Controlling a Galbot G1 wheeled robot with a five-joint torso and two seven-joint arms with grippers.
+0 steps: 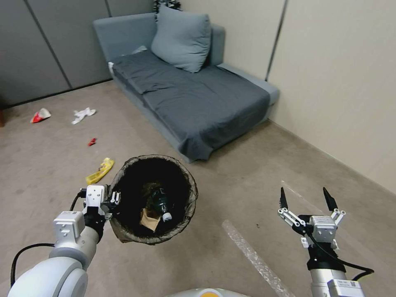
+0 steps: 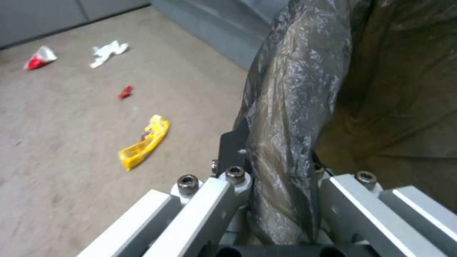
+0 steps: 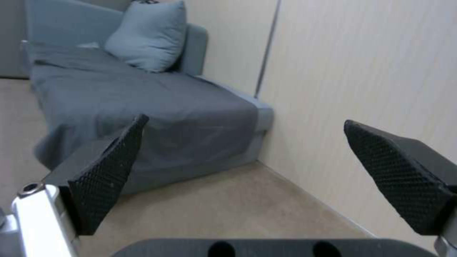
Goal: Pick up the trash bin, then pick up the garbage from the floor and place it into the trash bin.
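Observation:
My left gripper (image 1: 112, 201) is shut on the left rim of the trash bin (image 1: 190, 194) and holds it above the floor (image 1: 231, 181). The bin's dark liner folds over the rim. Inside lie a bottle with a white cap (image 1: 161, 202) and crumpled brown paper (image 1: 149, 219). In the left wrist view the gripper (image 2: 276, 153) clamps the lined rim (image 2: 290, 107). Garbage on the floor to the left: a yellow wrapper (image 1: 100, 170) (image 2: 144, 142), a small red scrap (image 1: 91, 142) (image 2: 125, 92), a white tissue (image 1: 83, 114) (image 2: 108, 53) and a red-white wrapper (image 1: 40, 116) (image 2: 40, 58). My right gripper (image 1: 306, 197) (image 3: 245, 123) hovers open, holding nothing.
A grey sofa (image 1: 198, 95) with a blue-grey pillow (image 1: 181, 37) stands ahead against the beige wall (image 1: 338, 82). Grey panels close the far left. A strip of clear tape (image 1: 251, 255) lies on the carpet between my arms.

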